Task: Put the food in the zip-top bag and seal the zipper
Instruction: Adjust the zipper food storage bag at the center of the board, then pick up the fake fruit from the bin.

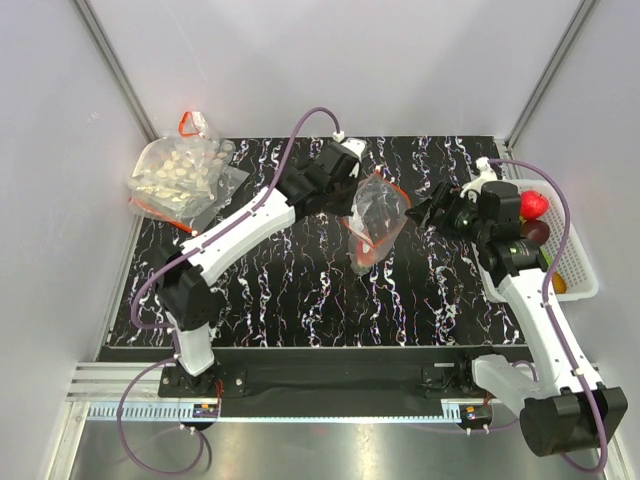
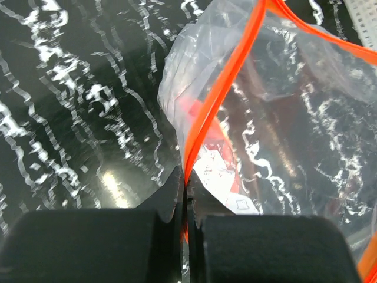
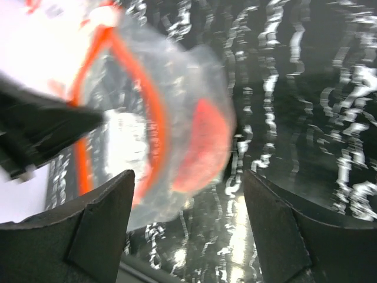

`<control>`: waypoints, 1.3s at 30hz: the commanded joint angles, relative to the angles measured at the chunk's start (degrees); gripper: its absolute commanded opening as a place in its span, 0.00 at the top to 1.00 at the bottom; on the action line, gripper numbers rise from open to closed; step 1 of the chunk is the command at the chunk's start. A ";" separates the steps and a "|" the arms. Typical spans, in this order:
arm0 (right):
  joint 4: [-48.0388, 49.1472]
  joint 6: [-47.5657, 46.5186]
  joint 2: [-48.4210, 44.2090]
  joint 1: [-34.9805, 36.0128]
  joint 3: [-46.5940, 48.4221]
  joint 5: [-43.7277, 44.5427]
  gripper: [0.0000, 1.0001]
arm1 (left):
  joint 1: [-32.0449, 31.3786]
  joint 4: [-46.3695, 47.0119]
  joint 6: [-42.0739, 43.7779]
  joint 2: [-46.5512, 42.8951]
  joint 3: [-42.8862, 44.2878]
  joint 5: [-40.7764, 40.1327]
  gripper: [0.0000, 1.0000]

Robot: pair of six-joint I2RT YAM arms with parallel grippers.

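One clear crinkly plastic zip-top bag (image 1: 378, 215), one thin orange-red zipper (image 2: 218, 100), one red piece (image 3: 200, 141) inside, over the black white-veined bench (image 1: 300, 290). Left claw (image 2: 184, 187) clamped on the zipper; right claw (image 3: 187, 177) spread wide beside the bag.

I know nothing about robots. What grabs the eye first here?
A crinkly clear bag in the middle of the black marbled table, with red food inside; the left gripper is clamped on its bright orange zipper. The right gripper stands open just beside it. A white basket with a red fruit sits on the right, and a bigger bag of whitish pieces at the back left.
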 commanded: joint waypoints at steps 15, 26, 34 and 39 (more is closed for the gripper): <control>3.66 2.01 0.69 -6.65 7.91 -2.32 0.14 | 2.54 -9.00 5.02 1.11 16.53 -7.92 1.00; 9.88 12.47 1.65 -21.82 -1.66 -0.63 0.11 | 1.31 -12.35 6.96 -0.92 13.46 -13.72 1.00; 20.52 18.45 6.56 -33.10 -9.49 -3.90 0.12 | -1.68 -3.84 4.68 -1.18 1.17 -8.55 1.00; 23.60 19.95 9.64 -34.95 -10.20 -0.31 0.12 | -2.74 -1.80 3.97 -0.65 -0.34 -4.85 1.00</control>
